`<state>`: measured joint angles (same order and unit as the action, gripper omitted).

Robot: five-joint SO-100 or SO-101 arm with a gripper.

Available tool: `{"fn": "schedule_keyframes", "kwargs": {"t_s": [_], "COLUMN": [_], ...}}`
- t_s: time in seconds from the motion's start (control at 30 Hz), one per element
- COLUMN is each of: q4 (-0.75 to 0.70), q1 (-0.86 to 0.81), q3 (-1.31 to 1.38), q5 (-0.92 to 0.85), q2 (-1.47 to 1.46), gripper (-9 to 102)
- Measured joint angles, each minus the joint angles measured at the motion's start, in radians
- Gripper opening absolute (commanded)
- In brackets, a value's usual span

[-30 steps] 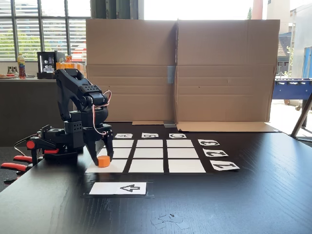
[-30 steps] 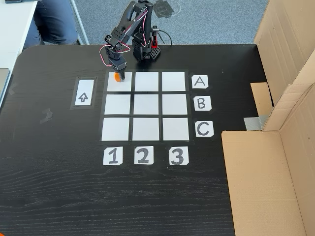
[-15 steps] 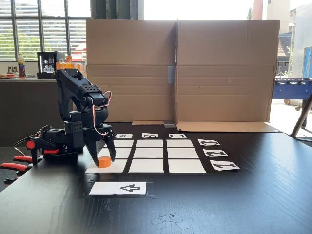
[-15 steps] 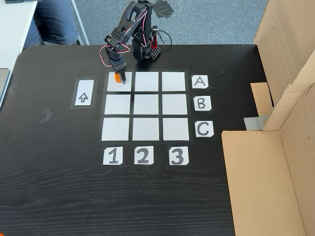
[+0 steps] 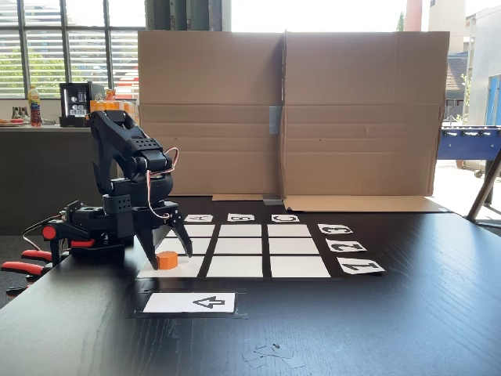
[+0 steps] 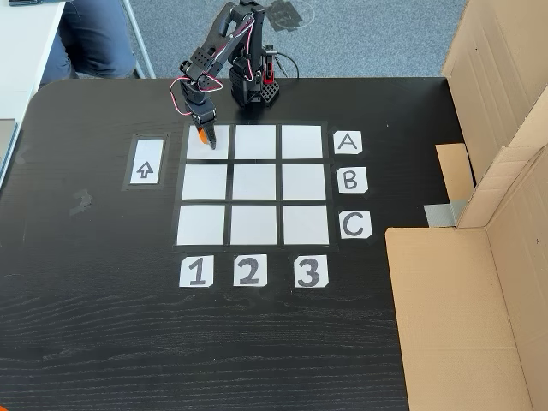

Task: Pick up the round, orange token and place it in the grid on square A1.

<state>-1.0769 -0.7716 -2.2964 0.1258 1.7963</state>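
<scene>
token sits on the grid, fingers spread.

Black table under paper grid

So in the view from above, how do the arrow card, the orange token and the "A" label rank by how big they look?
1. Arrow card, clearly the largest.
2. "A" label.
3. Orange token, the smallest, partly hidden by the gripper.

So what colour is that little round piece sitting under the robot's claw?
Orange. The token shows best in the low fixed view facing the cardboard.
</scene>
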Motion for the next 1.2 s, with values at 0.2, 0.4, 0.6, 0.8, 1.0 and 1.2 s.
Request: {"fn": "schedule_keyframes", "kwargs": {"t_s": [0.2, 0.4, 0.6, 0.8, 1.0, 1.2], "q4": [0.0, -0.002, -0.002, -0.003, -0.083, -0.207], "q1": [-0.061, -0.143, -0.275, -0.453, -0.629, -0.782], "q3": [0.121, 0.288, 0.413, 0.453, 0.453, 0.367], "q5": [0.002, 0.002, 0.002, -0.04, -0.054, -0.104], "q2": [0.035, 0.115, 0.215, 0.345, 0.465, 0.591], "gripper": [32, 32, 32, 32, 31, 28]}}
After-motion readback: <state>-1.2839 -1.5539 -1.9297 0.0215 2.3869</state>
